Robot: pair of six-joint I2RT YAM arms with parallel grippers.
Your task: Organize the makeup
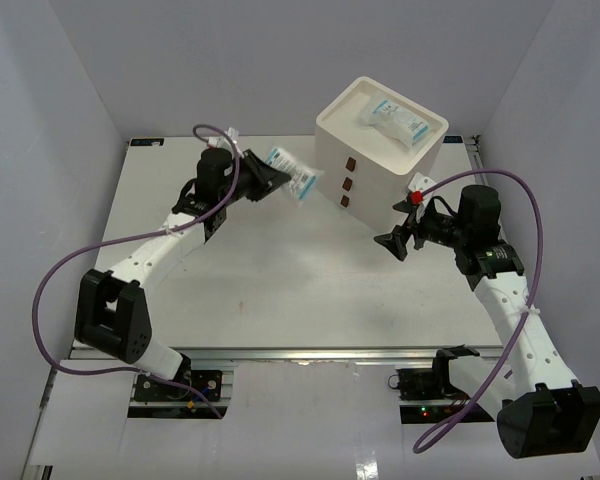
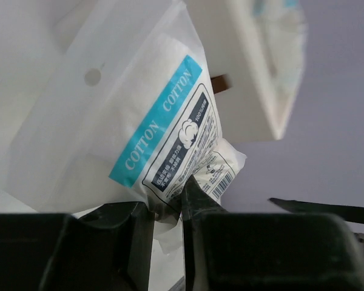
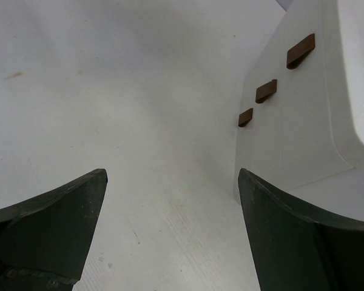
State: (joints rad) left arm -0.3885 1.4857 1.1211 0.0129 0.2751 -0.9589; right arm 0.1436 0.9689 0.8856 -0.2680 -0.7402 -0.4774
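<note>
Pinching cotton packet (image 2: 142, 130) | left claw (image 2: 168, 209) | drawer box (image 1: 375, 178) near

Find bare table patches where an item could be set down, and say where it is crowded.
Bare: the wide table centre, from the drawer box front to the near edge. Crowded: the box's knob side, flanked by the left end effector holding a cotton packet and the open right end effector.

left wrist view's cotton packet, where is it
Top view, upper middle: the cotton packet is pinched in the left gripper, just left of the white drawer box.
</note>
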